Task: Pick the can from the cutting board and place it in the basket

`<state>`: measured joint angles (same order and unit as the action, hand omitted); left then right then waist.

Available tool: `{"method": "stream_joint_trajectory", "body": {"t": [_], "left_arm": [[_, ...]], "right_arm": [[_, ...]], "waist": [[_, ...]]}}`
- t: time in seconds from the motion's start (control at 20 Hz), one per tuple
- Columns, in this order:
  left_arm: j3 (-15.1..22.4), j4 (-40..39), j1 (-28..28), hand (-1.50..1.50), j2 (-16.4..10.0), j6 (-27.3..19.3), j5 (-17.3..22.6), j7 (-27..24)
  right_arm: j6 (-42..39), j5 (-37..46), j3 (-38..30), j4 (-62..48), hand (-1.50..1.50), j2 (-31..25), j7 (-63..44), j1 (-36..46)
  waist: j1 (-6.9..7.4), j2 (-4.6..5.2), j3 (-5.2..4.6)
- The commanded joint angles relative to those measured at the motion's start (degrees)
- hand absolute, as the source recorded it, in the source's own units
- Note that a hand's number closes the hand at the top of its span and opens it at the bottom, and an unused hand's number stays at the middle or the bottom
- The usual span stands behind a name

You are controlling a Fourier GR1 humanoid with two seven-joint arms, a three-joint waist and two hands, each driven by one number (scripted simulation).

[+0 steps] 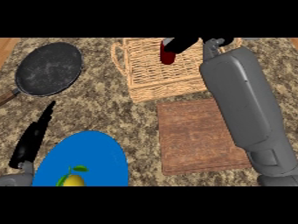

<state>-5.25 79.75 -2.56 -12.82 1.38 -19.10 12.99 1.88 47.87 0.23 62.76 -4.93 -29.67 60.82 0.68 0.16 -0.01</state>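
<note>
Speckled brown granite counter [112, 113] fills the view, with strips of light wood showing at the far left and right edges. Wicker basket [151, 89] sits at top centre, and the wooden cutting board [199, 135] lies just below it, close but apart. Right forearm [241, 100] crosses the board's right edge and the basket's right side, hiding both. Right hand [185, 43] is at the top edge, partly cut off, with its fingers wrapped round the dark red can [168, 57]. The can hangs tilted over the basket's opening, off the board; most of it shows, and whether it touches the basket is hard to tell. Dark frying pan [48, 68] sits top left, its wooden handle cut by the left edge. Blue plate [93, 153] is bottom left and cut off below, carrying a yellow lemon [74, 179] with a green leaf. Left hand [29, 144] rests beside the plate, fingers straight, holding nothing. Bare granite shows between pan, basket and plate.
</note>
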Motion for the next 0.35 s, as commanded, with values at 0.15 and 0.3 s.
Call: {"method": "stream_joint_trajectory", "body": {"t": [0.15,0.3], "left_arm": [[-0.37,-0.48,-0.53,0.00,0.03,0.36,0.08,0.97],[-1.14,1.97,0.84,0.00,-0.15,0.61,1.05,1.38]], "right_arm": [[8.07,-1.78,-7.80,0.58,-1.50,-0.75,-4.59,0.89],[8.42,-4.38,-12.45,-0.36,-1.50,-5.00,-3.61,-1.43]], "waist": [[-0.49,-0.16,0.00],[-0.43,-0.14,0.01]]}}
